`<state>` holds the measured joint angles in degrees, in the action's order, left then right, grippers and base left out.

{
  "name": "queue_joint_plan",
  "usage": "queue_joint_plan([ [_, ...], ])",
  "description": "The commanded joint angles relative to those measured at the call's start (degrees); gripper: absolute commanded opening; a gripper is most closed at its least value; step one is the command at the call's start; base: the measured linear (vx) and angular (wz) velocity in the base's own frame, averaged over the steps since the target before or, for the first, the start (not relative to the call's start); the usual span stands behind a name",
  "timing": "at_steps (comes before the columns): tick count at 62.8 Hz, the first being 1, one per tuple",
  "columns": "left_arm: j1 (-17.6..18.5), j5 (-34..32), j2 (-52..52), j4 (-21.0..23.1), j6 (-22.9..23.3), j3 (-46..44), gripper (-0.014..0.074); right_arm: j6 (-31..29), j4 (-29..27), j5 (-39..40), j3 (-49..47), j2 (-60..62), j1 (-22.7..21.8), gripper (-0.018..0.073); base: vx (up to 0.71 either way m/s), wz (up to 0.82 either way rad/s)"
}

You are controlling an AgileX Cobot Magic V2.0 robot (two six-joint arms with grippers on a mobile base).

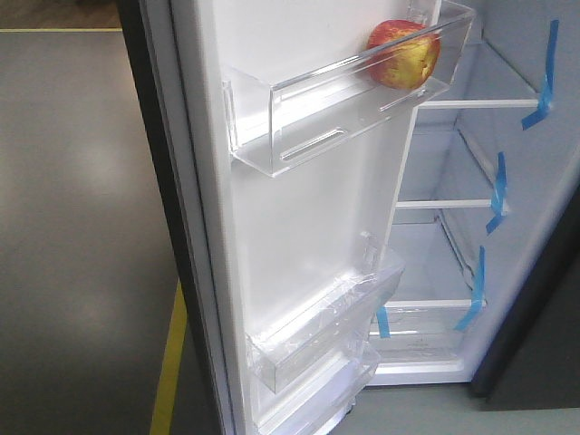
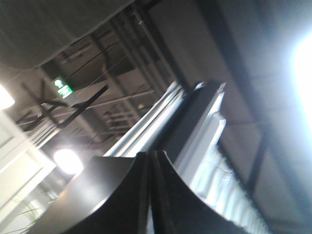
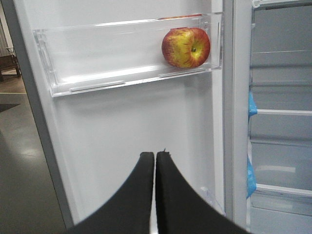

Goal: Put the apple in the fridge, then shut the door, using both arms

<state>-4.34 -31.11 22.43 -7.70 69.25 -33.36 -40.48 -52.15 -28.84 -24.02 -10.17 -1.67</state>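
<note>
Red-and-yellow apple (image 1: 403, 53) is sitting in the upper clear bin (image 1: 272, 136) on the white inner face of the door (image 1: 299, 236), at the end nearest the fridge (image 1: 553, 181) cavity. You are looking at a task judged roughly half complete. The placing step appears done, since the apple is lying loose in the bin with nothing gripping it. The door is standing wide open, so the closing step is not yet done.

The right gripper (image 3: 155, 155) is hanging below the bin, apart from the door face. Its fingers are pressing together and holding nothing. The left gripper (image 2: 148, 155) is pointing up toward the ceiling, its fingers likewise pressing together and empty. You cannot tell from that blurred view how close it is sitting to the door.

Count as follows:
- one apple
- one door
- two clear bins in full view, with a third partly showing at the bottom edge
- three white-edged shelves (image 1: 476, 103)
- four blue tape strips (image 1: 496, 195)
</note>
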Motion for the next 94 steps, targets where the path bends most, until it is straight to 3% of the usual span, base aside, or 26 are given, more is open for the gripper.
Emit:
queue_joint_plan([
  [1,0.34,-2.3,10.35,-3.15,-0.41,-6.68,-0.0006,0.52,-3.02,3.09,-1.46,-0.63,-0.12,-0.0003,0.0,0.0],
  [10,0.34,-5.52,24.11,-12.82,1.24,-15.58,-0.0003,0.52,-4.13,2.9,-1.46,-0.63,-0.12,-0.0003,0.0,0.0],
  [19,0.34,-11.68,38.4,-22.97,9.68,-23.86,0.0013,0.58,-4.73,2.68,-1.46,-0.63,-0.12,-0.0003,0.0,0.0],
  [24,0.34,-15.19,45.34,-28.64,16.63,-28.87,0.0038,0.58,-6.39,2.61,-1.46,-0.63,-0.12,-0.0003,0.0,0.0],
  [31,0.34,-20.31,54.5,-35.28,27.06,-35.59,0.0123,0.53,-7.46,2.61,-1.46,-0.63,-0.12,-0.0003,0.0,0.0],
  [41,0.34,-22.49,64.32,-41.74,34.48,-45.33,0.0296,0.53,-7.46,2.49,-1.46,-0.63,-0.12,-0.0003,0.0,0.0],
  [52,0.34,-25.02,71.85,-47.61,42.77,-53.86,0.0405,0.53,-7.46,1.69,-1.46,-0.63,-0.12,-0.0003,0.0,0.0],
  [69,0.4,-32.07,78.63,-53.59,53.09,-63.55,0.0409,0.53,-7.62,-0.29,-1.46,-0.63,-0.12,-0.0003,0.0,0.0],
  [94,2.84,-34.95,79.42,-54.11,54.07,-64.95,0.0409,0.53,-8.08,-0.29,-1.46,-0.63,-0.12,-0.0003,0.0,0.0],
])
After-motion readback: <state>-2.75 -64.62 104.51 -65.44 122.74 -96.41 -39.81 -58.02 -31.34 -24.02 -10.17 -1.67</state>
